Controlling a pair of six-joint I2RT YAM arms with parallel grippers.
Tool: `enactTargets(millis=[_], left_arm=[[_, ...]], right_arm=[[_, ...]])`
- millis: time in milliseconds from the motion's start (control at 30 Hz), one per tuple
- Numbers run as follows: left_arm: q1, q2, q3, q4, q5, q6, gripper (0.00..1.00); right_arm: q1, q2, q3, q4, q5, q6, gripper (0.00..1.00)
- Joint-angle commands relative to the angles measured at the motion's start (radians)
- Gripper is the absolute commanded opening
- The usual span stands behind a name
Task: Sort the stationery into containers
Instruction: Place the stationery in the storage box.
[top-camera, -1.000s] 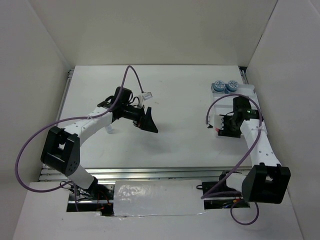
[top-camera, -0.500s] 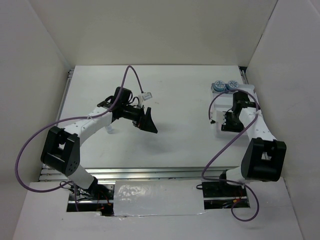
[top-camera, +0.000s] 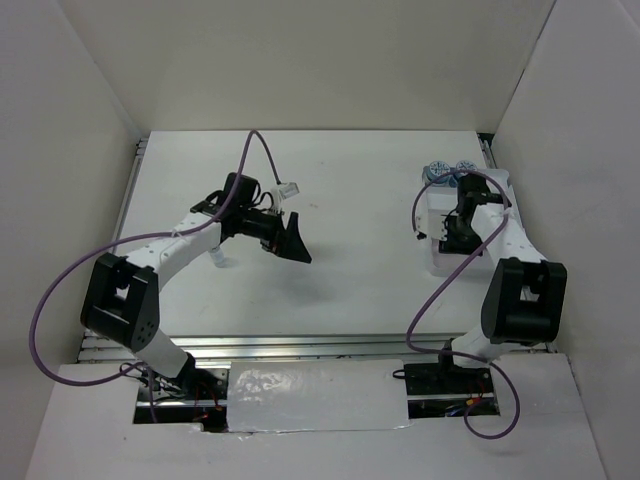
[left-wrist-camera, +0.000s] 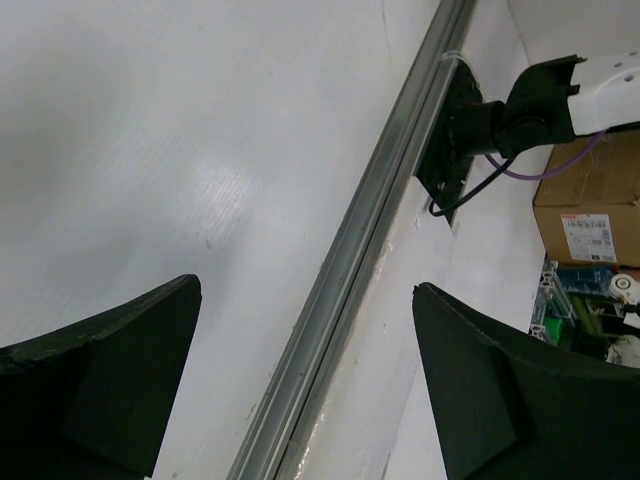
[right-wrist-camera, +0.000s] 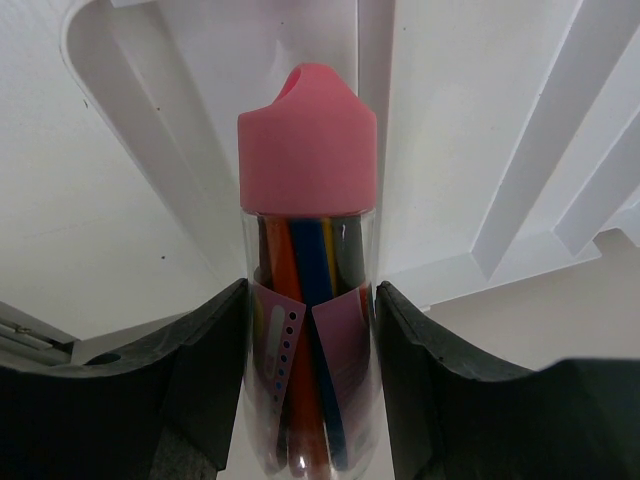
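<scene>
The white table (top-camera: 350, 200) carries a flat white plastic compartment tray (top-camera: 497, 185) at 2 o'clock, with two round blue pots (top-camera: 436, 168) at its 11 o'clock corner. My right gripper (right-wrist-camera: 310, 300), bent over the tray, pinches the pink-capped clear tube (right-wrist-camera: 308, 130). My left gripper (left-wrist-camera: 305, 290) hovers spread wide and empty.

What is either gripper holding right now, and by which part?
The right gripper holds the pink-capped clear plastic tube by its clear body, below the cap. The left gripper is open and holds nothing.
</scene>
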Motion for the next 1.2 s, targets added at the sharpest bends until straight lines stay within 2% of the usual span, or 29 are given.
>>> enactTargets(millis=[0,67,233,700,767,933,1167], left_arm=[[0.044,-0.049,0.004,-0.001,-0.010,0.011,0.99],[0.056,-0.058,-0.003,-0.002,-0.005,0.008,0.99],[0.076,-0.084,-0.026,-0.001,-0.010,0.003,0.99],[0.114,-0.152,-0.068,0.013,-0.060,-0.012,0.99],[0.127,-0.169,-0.082,0.030,-0.085,-0.027,0.99],[0.145,-0.227,-0.096,0.042,-0.142,-0.035,0.99],[0.130,-0.316,-0.085,0.033,-0.356,-0.020,0.99]], right_arm=[[0.018,0.014,0.057,-0.001,0.034,-0.003,0.23],[0.021,0.020,0.056,-0.001,0.042,-0.006,0.25],[0.040,0.012,0.017,0.026,0.100,-0.027,0.39],[0.060,0.009,-0.033,0.111,0.157,-0.015,0.61],[0.061,0.006,-0.046,0.127,0.160,-0.015,0.69],[0.067,0.001,-0.046,0.137,0.160,0.008,0.71],[0.077,-0.026,-0.010,0.108,0.146,0.023,0.69]])
